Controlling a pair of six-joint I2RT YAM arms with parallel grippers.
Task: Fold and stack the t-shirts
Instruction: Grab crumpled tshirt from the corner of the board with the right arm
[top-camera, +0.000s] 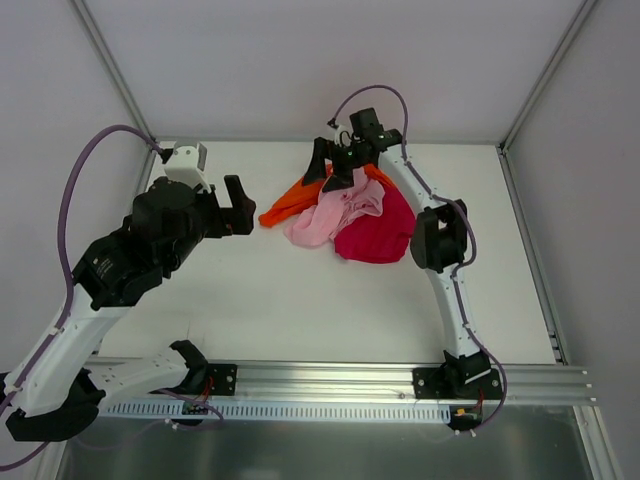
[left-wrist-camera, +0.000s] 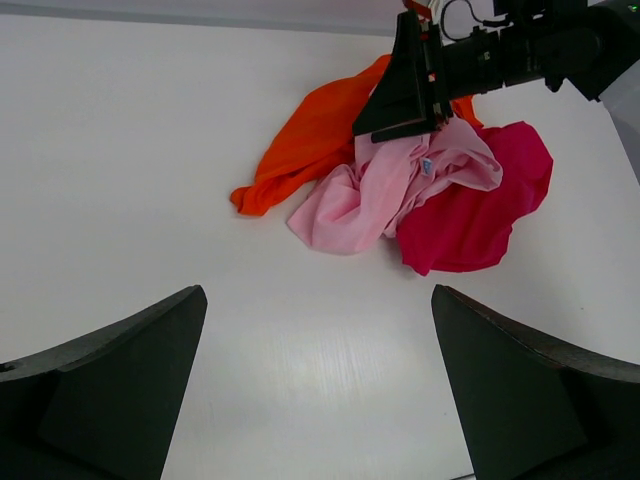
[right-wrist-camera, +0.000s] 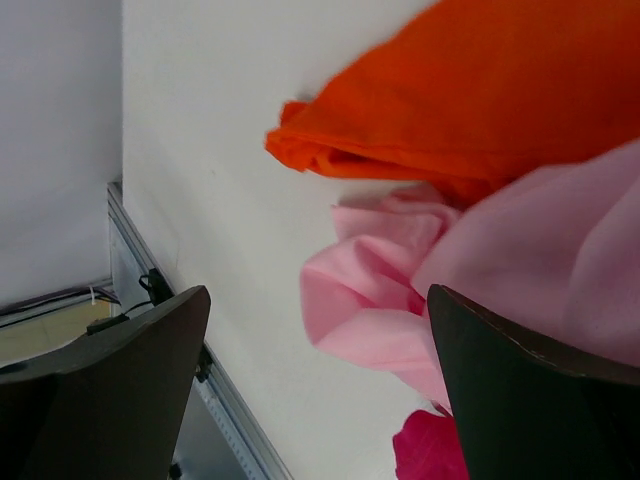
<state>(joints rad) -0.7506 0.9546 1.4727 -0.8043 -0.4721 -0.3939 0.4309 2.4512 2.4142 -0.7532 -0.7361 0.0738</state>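
Three crumpled t-shirts lie in one overlapping pile at the back middle of the white table: orange (top-camera: 290, 203) on the left, light pink (top-camera: 335, 215) in the middle on top, crimson red (top-camera: 380, 232) on the right. My right gripper (top-camera: 332, 172) hangs open just above the pile's far edge, holding nothing. Its wrist view shows the orange shirt (right-wrist-camera: 470, 90), the pink (right-wrist-camera: 400, 290) and a bit of red (right-wrist-camera: 425, 450) between its open jaws (right-wrist-camera: 320, 390). My left gripper (top-camera: 243, 208) is open and empty, left of the pile. Its view (left-wrist-camera: 320, 380) shows orange (left-wrist-camera: 310, 140), pink (left-wrist-camera: 370, 195) and red (left-wrist-camera: 480, 210).
An aluminium rail (top-camera: 330, 375) runs along the table's near edge, with both arm bases bolted to it. A metal frame edge (top-camera: 530, 250) bounds the table on the right. White walls stand behind and at the sides. The right arm (left-wrist-camera: 520, 50) reaches over the pile.
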